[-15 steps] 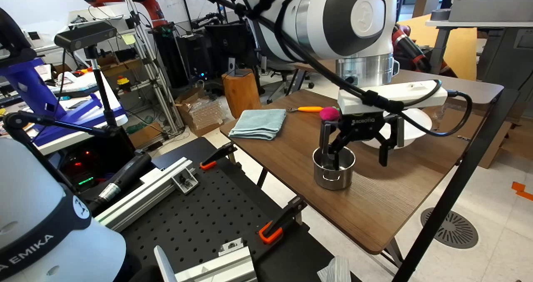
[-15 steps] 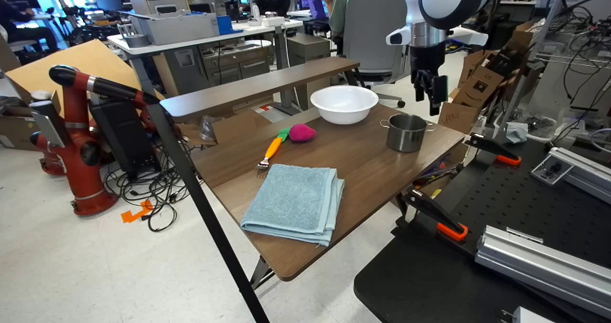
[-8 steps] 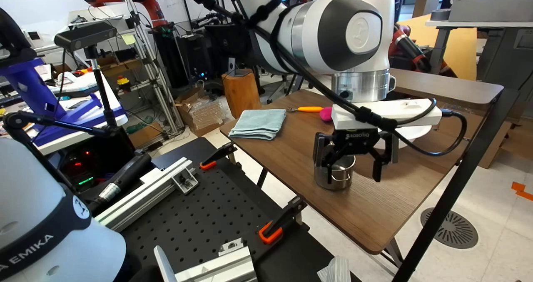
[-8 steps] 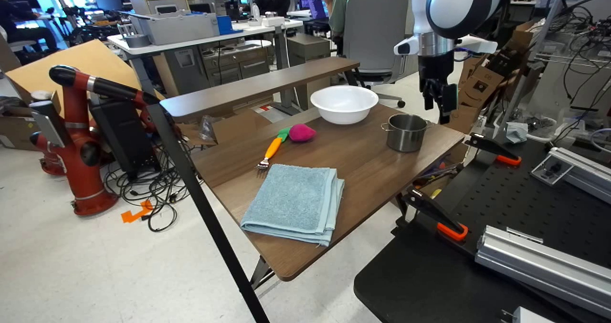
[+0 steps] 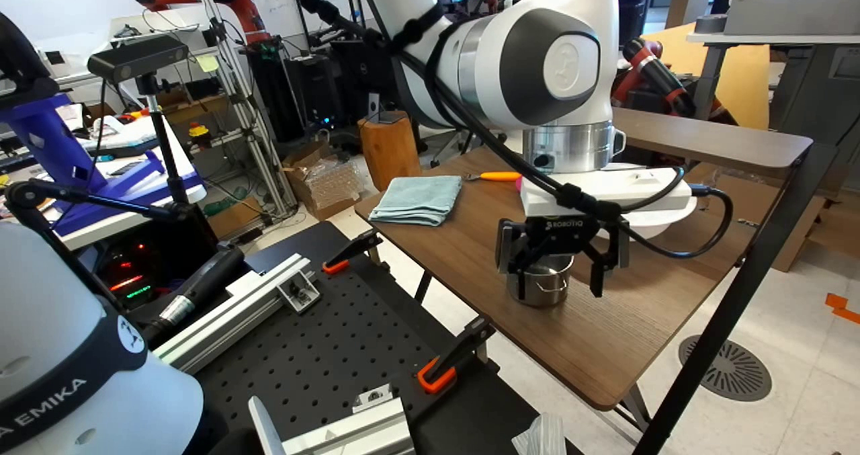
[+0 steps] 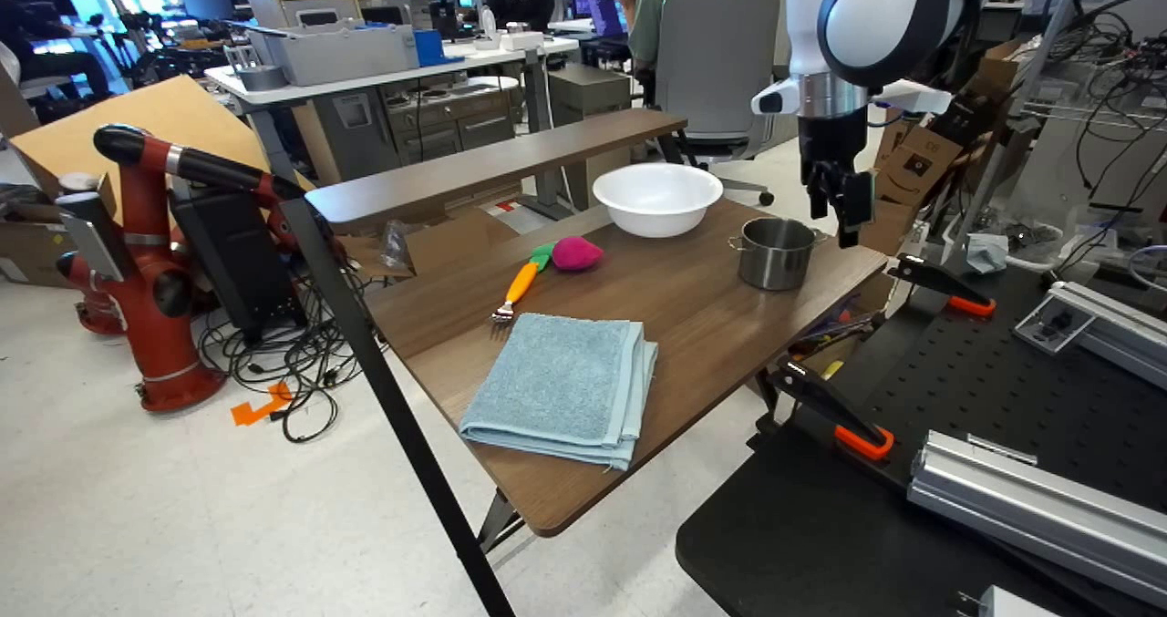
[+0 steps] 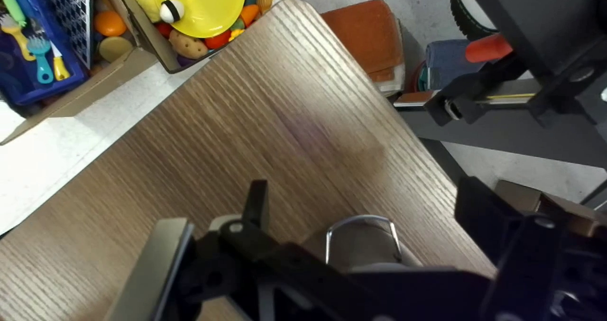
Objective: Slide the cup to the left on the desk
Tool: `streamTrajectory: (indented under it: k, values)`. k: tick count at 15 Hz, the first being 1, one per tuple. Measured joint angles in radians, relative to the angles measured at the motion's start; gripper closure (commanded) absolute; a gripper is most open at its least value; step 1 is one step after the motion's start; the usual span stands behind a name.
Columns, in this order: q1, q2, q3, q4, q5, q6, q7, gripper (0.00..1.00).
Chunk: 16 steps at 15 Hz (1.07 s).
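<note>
The cup point(image 5: 545, 290) is a small shiny steel cylinder with wire side handles, upright on the brown wooden desk point(image 5: 443, 246). In an exterior view it stands near the desk's right end point(image 6: 775, 257). In the wrist view only one handle and a bit of wall of the cup point(image 7: 363, 238) show; the gripper body hides the rest. My gripper point(image 5: 559, 295) is open with nothing between its fingers. It hangs in front of the cup in that view and to the cup's right in an exterior view point(image 6: 837, 223). I cannot tell whether it touches the cup.
A white bowl point(image 6: 656, 205) stands behind the cup. A fork with an orange handle point(image 6: 521, 282), a pink object point(image 6: 576, 253) and a folded blue towel point(image 6: 561, 380) lie on the desk. A black perforated board point(image 5: 336, 347) with orange-tipped clamps borders the desk.
My gripper has moved down and to the left in an exterior view, and down and slightly right in an exterior view. It stays open. The cup has not moved.
</note>
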Motion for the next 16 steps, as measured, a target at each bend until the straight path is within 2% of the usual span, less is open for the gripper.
streamTrajectory:
  k: [6,16]
  values:
    - [0.048,0.043,0.005,0.055,-0.036,0.004,0.052,0.0]
    - [0.067,0.123,0.021,0.153,-0.069,0.004,0.052,0.0]
